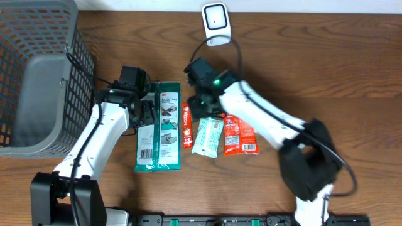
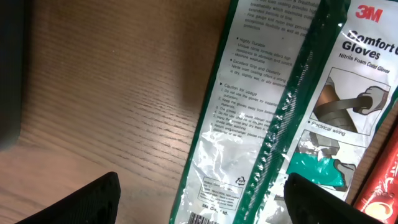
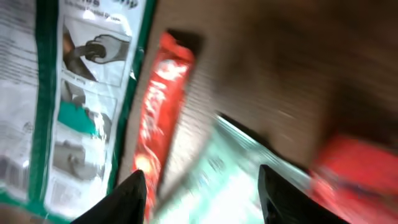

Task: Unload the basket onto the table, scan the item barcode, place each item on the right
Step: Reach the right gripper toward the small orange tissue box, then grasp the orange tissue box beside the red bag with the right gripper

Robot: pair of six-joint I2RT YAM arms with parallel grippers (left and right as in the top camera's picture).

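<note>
A white barcode scanner (image 1: 215, 24) stands at the table's far edge. A green 3M gloves package (image 1: 159, 129) lies flat on the table, printed back up, with a barcode (image 2: 205, 219) at its lower edge. My left gripper (image 1: 149, 113) hovers open over its left part, and its fingertips (image 2: 93, 199) straddle the package (image 2: 273, 124) without holding it. My right gripper (image 1: 206, 108) sweeps part open above a mint-white packet (image 1: 208, 136). The blurred right wrist view shows that packet (image 3: 211, 186) between the spread fingertips (image 3: 127, 199), beside a thin red stick pack (image 3: 163, 112).
A grey mesh basket (image 1: 38, 75) fills the far left corner. Red snack packets (image 1: 240, 136) lie to the right of the mint packet, and the thin red stick pack (image 1: 187, 125) lies between it and the gloves package. The right arm's own cable (image 1: 237, 53) runs over it.
</note>
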